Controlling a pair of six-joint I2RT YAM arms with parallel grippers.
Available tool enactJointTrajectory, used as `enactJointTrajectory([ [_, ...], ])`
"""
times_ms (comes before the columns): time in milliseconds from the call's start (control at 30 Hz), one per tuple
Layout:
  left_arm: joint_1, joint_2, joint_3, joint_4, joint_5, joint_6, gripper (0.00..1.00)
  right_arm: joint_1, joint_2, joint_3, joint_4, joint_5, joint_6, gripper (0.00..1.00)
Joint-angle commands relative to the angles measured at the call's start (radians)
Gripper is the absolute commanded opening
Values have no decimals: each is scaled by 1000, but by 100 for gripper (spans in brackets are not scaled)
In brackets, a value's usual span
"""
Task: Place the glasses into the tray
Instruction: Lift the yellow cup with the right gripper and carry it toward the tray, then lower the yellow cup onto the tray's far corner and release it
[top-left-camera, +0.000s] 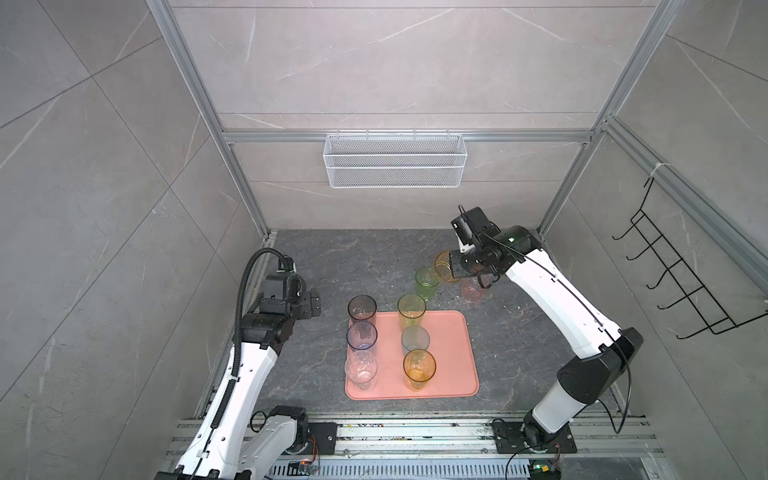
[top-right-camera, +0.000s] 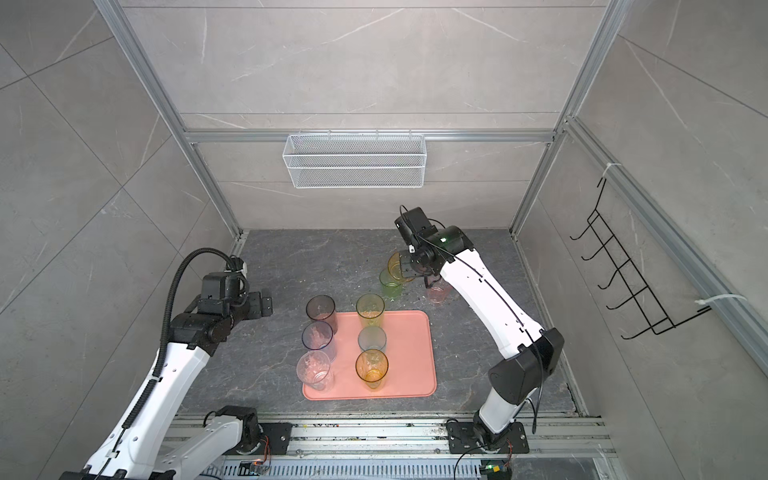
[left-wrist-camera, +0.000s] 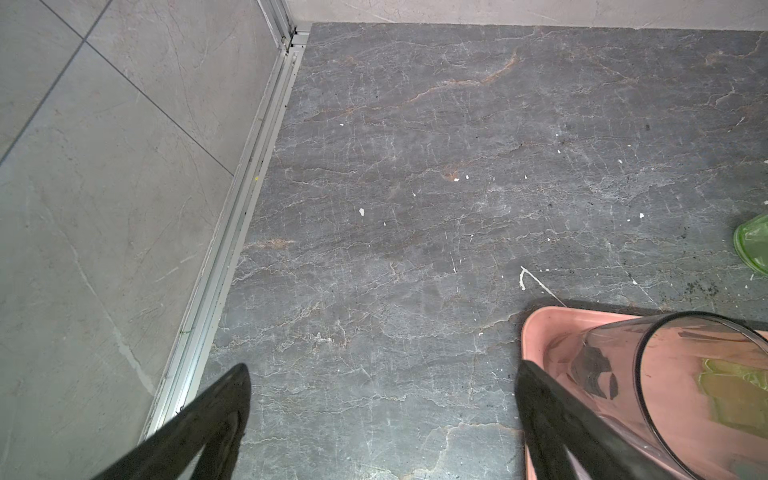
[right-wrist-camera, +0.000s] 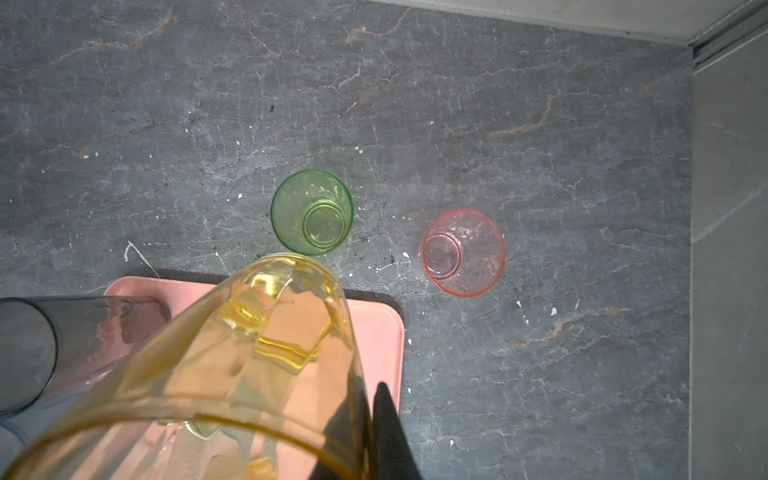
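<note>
The pink tray (top-left-camera: 453, 357) (top-right-camera: 411, 357) holds several upright glasses in two rows: smoky grey (top-left-camera: 362, 309), blue (top-left-camera: 362, 336) and clear (top-left-camera: 360, 368), then yellow-green (top-left-camera: 411, 309), teal (top-left-camera: 414, 338) and amber (top-left-camera: 419, 365). Behind the tray, a green glass (top-left-camera: 427, 282) (right-wrist-camera: 311, 212) and a pink glass (top-left-camera: 471, 291) (right-wrist-camera: 463, 252) stand on the table. My right gripper (top-left-camera: 455, 268) (right-wrist-camera: 368, 395) is shut on the rim of an orange glass (top-left-camera: 444, 267) (right-wrist-camera: 232, 353), held tilted in the air above the tray's far edge. My left gripper (top-left-camera: 313, 305) (left-wrist-camera: 382, 370) stands open and empty, left of the tray.
A white wire basket (top-left-camera: 395, 160) hangs on the back wall. A black hook rack (top-left-camera: 681, 282) is fixed to the right wall. Aluminium frame rails (left-wrist-camera: 232, 232) border the dark stone table (top-left-camera: 332, 257). The tray's right edge is bare.
</note>
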Motion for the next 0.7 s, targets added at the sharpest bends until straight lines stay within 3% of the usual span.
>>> enactJointTrajectory([
  [0,6,-17,10,16,-8,8,99,-13,-49,-70,17,-4,0,0],
  [367,6,-21,9,16,-3,8,99,-41,-89,-274,58,-105,32,0],
  [667,6,-22,9,16,2,8,99,-50,-80,-384,106,-105,53,0],
])
